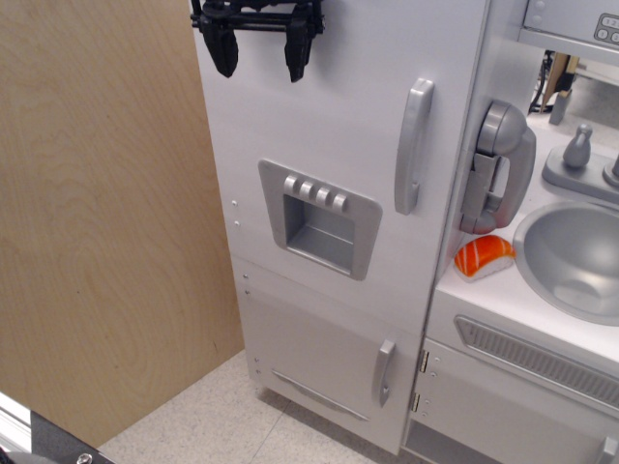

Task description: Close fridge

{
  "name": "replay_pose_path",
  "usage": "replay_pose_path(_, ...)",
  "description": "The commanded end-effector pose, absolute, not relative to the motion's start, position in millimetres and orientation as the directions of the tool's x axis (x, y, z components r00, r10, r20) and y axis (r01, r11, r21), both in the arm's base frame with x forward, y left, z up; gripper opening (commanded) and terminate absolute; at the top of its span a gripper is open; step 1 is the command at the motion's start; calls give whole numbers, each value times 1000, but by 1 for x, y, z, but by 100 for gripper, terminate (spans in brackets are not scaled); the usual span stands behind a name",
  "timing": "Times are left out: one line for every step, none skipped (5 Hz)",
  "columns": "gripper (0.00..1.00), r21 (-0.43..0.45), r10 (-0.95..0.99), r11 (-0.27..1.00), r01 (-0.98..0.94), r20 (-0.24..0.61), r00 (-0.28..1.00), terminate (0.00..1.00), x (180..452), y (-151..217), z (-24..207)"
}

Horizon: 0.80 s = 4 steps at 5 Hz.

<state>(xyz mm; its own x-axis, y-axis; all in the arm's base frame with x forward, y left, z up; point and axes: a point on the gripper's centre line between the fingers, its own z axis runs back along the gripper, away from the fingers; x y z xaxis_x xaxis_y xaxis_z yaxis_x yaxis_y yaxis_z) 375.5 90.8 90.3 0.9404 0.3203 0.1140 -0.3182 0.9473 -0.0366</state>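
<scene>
The fridge (329, 126) is a tall white toy-kitchen cabinet. Its large door lies flush against the cabinet, with no gap showing at the right edge. The door bears a grey vertical handle (413, 145) and a grey four-button dispenser recess (317, 218). My black gripper (259, 60) is at the top left of the door, fingers pointing down and spread apart, holding nothing. I cannot tell whether its fingers (224, 50) touch the door face.
A shorter white door with a small grey handle (384, 371) sits below. A grey toy phone (498, 164), an orange-and-white sushi piece (484, 256), a grey sink (575, 261) and a grey-vented oven front (532, 356) are to the right. A wooden panel (106, 213) stands left.
</scene>
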Motion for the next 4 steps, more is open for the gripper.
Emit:
replay_pose_path(100,-41,307,951,-305,174,935,0,375,94,111)
replay_pose_path(100,-40,266,964,-263,152,952,0,349,92,112)
replay_pose_path(100,-50,227,974,-222,115,967,0,315,91,114)
replay_pose_path(100,-31,171,985,-169,100,980,0,288,92,111)
